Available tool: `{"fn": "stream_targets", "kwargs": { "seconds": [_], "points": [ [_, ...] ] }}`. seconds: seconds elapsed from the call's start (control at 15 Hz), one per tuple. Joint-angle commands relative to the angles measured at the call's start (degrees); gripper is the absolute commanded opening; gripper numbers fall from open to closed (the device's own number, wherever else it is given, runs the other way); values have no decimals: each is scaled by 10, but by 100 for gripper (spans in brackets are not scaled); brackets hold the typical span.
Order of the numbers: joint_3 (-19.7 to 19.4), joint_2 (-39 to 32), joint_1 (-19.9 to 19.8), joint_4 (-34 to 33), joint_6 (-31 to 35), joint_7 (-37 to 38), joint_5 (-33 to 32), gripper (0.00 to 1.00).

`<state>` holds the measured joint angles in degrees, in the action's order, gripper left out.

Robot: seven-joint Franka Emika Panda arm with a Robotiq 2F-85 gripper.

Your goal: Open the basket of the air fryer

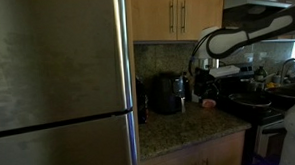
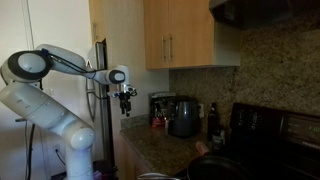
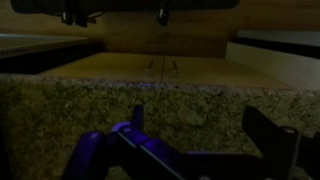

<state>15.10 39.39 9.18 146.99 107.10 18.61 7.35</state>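
Air fryer (image 1: pixel 168 94) stands on the granite counter (image 1: pixel 185 131), just beside the steel fridge (image 1: pixel 58 86), against the backsplash. Its basket (image 2: pixel 185 125) sits in the body; the seam is too dark to make out. Gripper (image 2: pixel 126 108) hangs in the air out in front of the air fryer, well apart from it, holding nothing. In the wrist view the fingers (image 3: pixel 196 126) are spread wide. White arm (image 1: pixel 236 37) reaches in from in front of the counter.

Small black air fryer (image 1: pixel 168 94), upright on granite counter (image 1: pixel 189 126), basket (image 1: pixel 169 102) indistinguishable from dark body
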Motion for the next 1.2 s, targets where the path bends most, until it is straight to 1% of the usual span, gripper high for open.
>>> {"fn": "stream_targets", "kwargs": {
  "seconds": [0.0, 0.13, 0.27, 0.33, 0.47, 0.6, 0.67, 0.73, 0.87, 1.0, 1.13],
  "points": [
    [-23, -95, -22, 19, 79, -18, 7, 100],
    [-20, -126, -38, 26, 142, 5, -26, 100],
    [-17, -166, -54, 26, 202, 46, -46, 100],
    [-27, -135, -35, 25, 158, 22, -33, 100],
    [-28, -162, -42, 25, 190, 37, -42, 100],
    [-28, -168, -43, 25, 193, 40, -43, 100],
    [-24, -173, -49, 26, 200, 50, -57, 100],
    [-30, -180, -49, 32, 244, 41, -50, 100],
    [-28, -184, -59, 37, 311, 61, -59, 100],
    [-18, -193, -76, 40, 375, 89, -93, 100],
    [7, -211, -118, 43, 447, 151, -175, 100]
  ]
}}
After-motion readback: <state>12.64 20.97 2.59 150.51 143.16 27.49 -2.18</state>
